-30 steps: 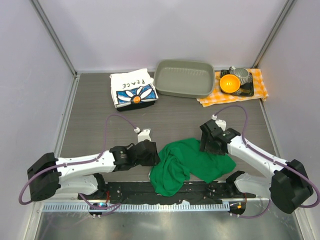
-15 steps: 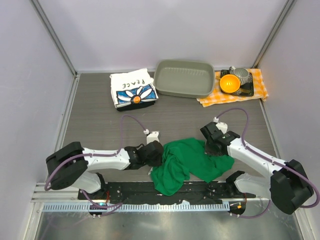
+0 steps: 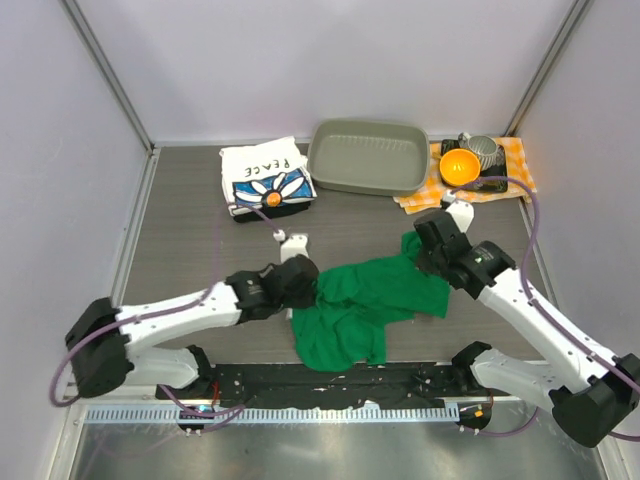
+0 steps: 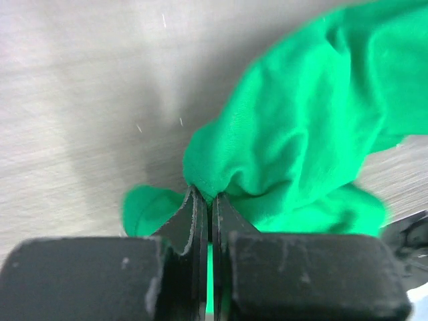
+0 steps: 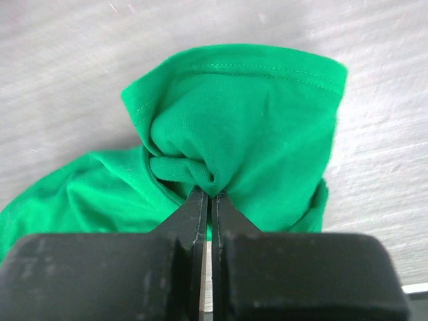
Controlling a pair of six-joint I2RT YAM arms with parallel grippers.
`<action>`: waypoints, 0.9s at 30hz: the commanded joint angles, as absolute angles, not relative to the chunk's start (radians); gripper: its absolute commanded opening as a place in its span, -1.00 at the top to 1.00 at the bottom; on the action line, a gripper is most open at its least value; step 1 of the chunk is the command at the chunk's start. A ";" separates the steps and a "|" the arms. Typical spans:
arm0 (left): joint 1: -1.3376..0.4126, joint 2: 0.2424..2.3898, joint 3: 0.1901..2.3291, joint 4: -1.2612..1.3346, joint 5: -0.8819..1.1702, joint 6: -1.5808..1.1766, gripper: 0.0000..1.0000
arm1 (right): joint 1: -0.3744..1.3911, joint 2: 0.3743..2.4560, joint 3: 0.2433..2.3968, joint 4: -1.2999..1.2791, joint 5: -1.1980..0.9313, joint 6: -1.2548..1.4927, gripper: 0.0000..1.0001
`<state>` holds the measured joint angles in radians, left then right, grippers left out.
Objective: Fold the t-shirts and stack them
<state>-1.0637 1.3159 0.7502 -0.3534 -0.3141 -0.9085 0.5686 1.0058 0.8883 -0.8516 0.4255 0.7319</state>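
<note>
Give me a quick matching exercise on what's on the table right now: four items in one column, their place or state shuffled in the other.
1 green t-shirt
2 PEACE t-shirt
3 orange bowl
4 grey tub

A on the checked cloth
B pinched by the left claw and right claw
C folded, far left
D far edge, middle

Pairs: 1-B, 2-C, 3-A, 4-D

Bright, even light with soft shadows; the green t-shirt (image 4: 301, 134) blurs in the left wrist view.
</note>
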 commanded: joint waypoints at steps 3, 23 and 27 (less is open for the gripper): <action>-0.887 1.045 1.059 -0.756 -0.515 -0.747 1.00 | 0.574 1.028 1.242 -0.888 0.621 0.560 0.98; -0.834 0.600 0.748 -0.838 -0.356 -0.957 1.00 | 0.574 0.991 1.333 -1.109 0.621 0.541 -0.37; -0.836 0.583 0.719 -0.818 -0.319 -0.950 0.55 | 0.574 0.963 1.290 -1.043 0.604 0.545 -0.78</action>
<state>-0.8330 0.6411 0.6533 -0.8879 -0.3595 -0.8902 0.5755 1.0023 1.2934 -1.0561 0.5507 0.5365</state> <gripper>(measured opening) 0.119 0.827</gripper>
